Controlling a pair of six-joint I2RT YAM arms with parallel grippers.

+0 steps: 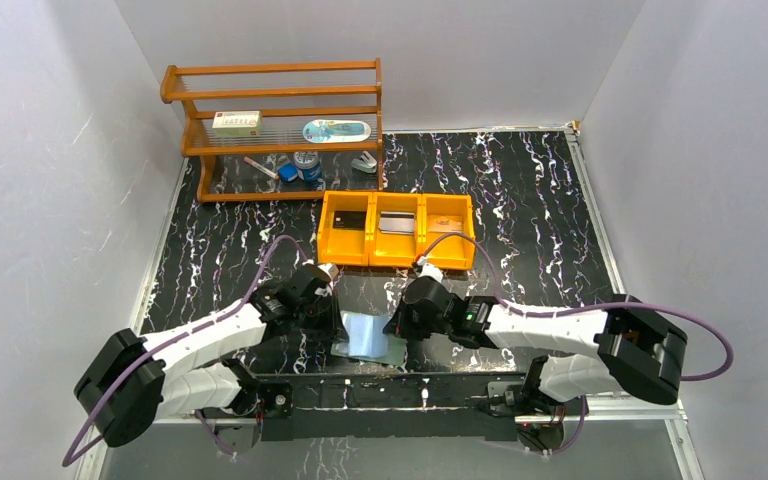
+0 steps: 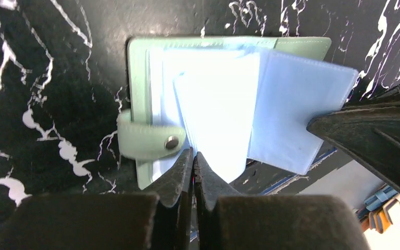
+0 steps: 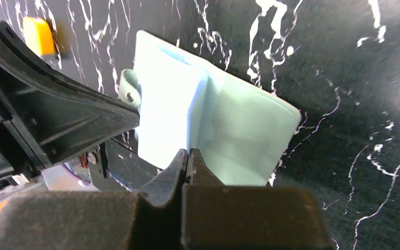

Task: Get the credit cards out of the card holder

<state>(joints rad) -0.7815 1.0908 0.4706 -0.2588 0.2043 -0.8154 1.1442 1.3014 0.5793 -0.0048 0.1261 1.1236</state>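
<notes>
**Top view:** both wrists partly covered the card holder (image 1: 368,337), hiding its side edges and the fingertips of the left end effector (image 1: 337,322) and right end effector (image 1: 398,325). **Left wrist view:** glare bleached the inner pockets (image 2: 213,104), so no card within could be made out, and the holder's near edge sat behind the closed fingers. The contents of the orange tray (image 1: 396,260) and the shelf (image 1: 280,92) were visible in the top view, but too small for their print to be read.

Laboratory robot cell: white panel walls (image 1: 50,150), black marbled table (image 1: 530,190), left arm (image 1: 200,335) and right arm (image 1: 550,330) bolted on.
</notes>
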